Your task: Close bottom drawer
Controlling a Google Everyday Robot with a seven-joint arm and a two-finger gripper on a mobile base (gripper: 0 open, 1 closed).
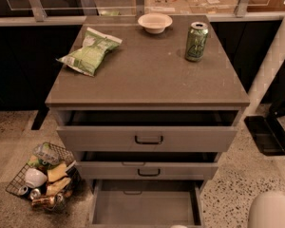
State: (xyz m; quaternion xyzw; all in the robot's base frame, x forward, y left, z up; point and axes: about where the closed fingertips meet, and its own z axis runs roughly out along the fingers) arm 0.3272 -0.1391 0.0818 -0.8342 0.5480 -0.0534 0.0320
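Down low at the near edge, the bottom drawer (145, 207) sits pulled far out. Near right is my arm; gripper open or closed, I cannot tell. Push the drawer straight back, in the middle.

Grey bottom drawer (145, 207), green can (196, 42), white bowl (155, 23), speckled floor (230, 189), gripper out of view

We see dim, warm light from overhead: a soft sheen on the table (147, 75), deep shadow inside the upper drawers (194, 139); the gripper is off-frame.
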